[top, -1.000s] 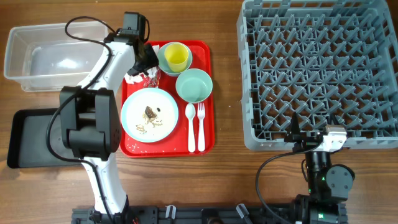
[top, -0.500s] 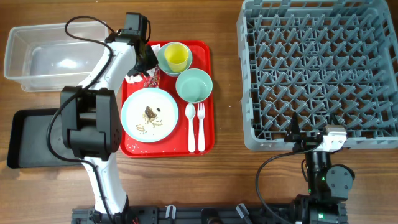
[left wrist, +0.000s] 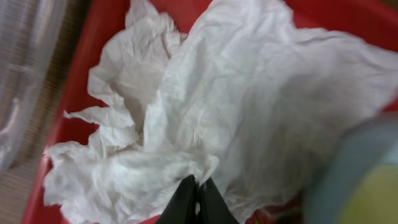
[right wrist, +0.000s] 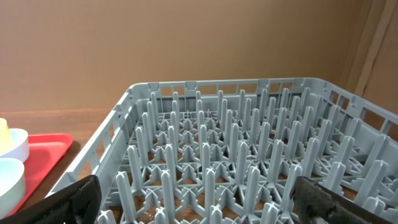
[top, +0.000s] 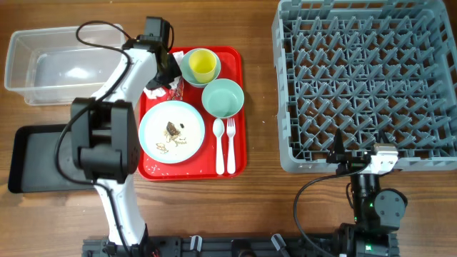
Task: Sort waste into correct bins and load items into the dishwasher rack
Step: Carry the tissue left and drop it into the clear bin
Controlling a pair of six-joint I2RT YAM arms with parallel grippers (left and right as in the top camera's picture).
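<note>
My left gripper (top: 165, 80) is down at the back left corner of the red tray (top: 239, 107), shut on a fold of the crumpled white napkin (left wrist: 236, 93), its tips (left wrist: 198, 186) pinched together in the paper. The napkin (top: 155, 91) lies beside the yellow cup (top: 203, 65), which sits in a pale-blue bowl (top: 187, 71). On the tray are also the mint-green bowl (top: 223, 98), the plate (top: 158, 121) with food scraps (top: 173, 129), the spoon (top: 218, 146) and fork (top: 230, 146). My right gripper (top: 359, 151) is open at the front edge of the dishwasher rack (top: 364, 78), with nothing between its fingers (right wrist: 74, 199).
The clear tub (top: 57, 64) stands at the back left, just left of the red tray. The black tray (top: 32, 160) lies in front of the tub. The left arm's body hangs over the tray's left edge. The rack (right wrist: 249, 149) fills the right wrist view.
The left gripper's jaws have come together on the napkin. Both arms have otherwise hardly moved.
</note>
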